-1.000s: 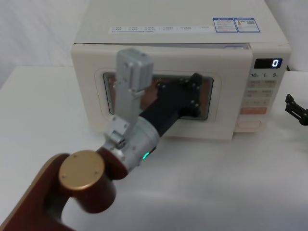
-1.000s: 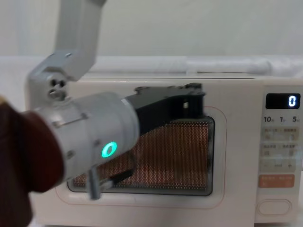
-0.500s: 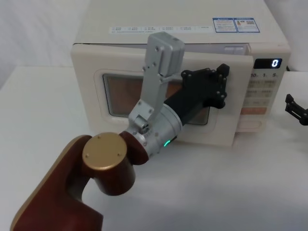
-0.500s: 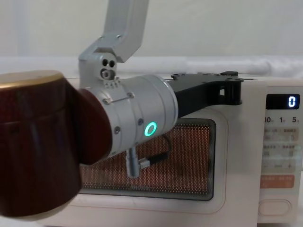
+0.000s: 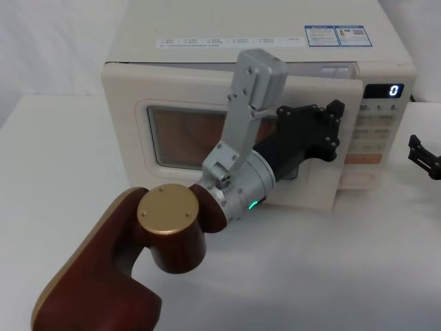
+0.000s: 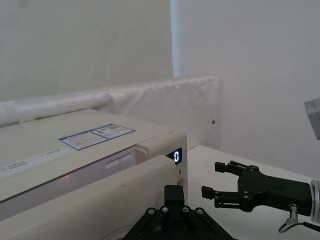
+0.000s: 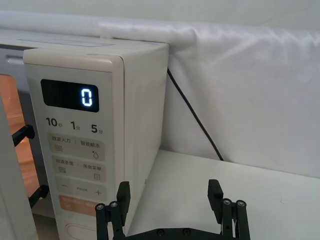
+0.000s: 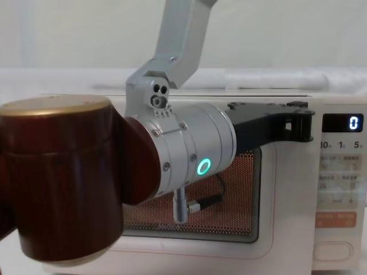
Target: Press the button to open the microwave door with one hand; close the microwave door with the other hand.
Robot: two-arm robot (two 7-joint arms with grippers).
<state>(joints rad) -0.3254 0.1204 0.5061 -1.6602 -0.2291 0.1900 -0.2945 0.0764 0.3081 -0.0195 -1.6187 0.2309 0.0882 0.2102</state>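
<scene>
The cream microwave door (image 5: 124, 117) with its dark window stands slightly ajar, and a gap with orange light shows at its latch side (image 7: 7, 165). My left gripper (image 5: 334, 128) is shut, its black fingertips lying against the upper right part of the door (image 8: 287, 195) close to the control panel. It appears at the bottom of the left wrist view (image 6: 173, 194). My right gripper (image 5: 424, 156) hangs open over the table to the right of the microwave, apart from it (image 7: 169, 192). The button (image 8: 332, 250) is the wide cream key at the panel's bottom (image 5: 362, 178).
The microwave's control panel (image 7: 75, 145) shows a lit "0" display (image 8: 355, 122) above orange and pale keys. A black cable (image 7: 192, 115) runs down behind the microwave's right side. White table (image 5: 324, 276) lies in front, with a white wall cover behind.
My left arm has swung to the right across the door, carrying its gripper from the middle of the window to the door's right edge. The right gripper has not moved.
</scene>
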